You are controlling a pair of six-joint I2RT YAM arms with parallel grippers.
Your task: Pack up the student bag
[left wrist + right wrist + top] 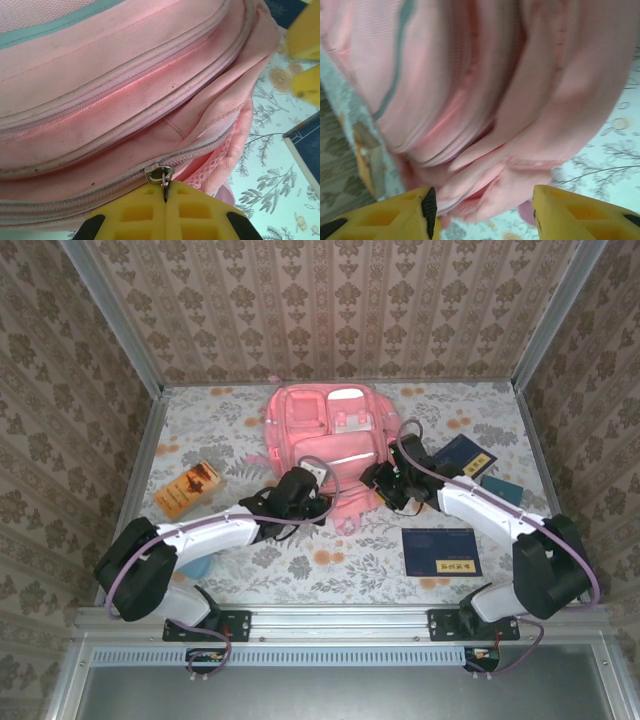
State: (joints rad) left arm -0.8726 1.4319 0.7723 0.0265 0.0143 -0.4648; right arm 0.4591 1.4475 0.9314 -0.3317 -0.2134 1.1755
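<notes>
The pink student bag [325, 435] lies in the middle of the table with its top pockets at the far end. My left gripper [322, 502] is at the bag's near left edge. In the left wrist view its yellow fingers [135, 212] are pressed together, shut on the dark pull of a metal zipper slider [160, 174] on the bag's [125, 100] lower zip. My right gripper [381, 483] is at the bag's near right edge. It stands open [481, 212] close in front of folded pink fabric [485, 90], which is blurred, with nothing clamped between the fingers.
An orange book [187, 488] lies left of the bag. One dark-blue booklet [441, 552] lies near the right arm's base, another [463, 457] sits right of the bag beside a teal item [500, 487]. Walls enclose the floral table on three sides.
</notes>
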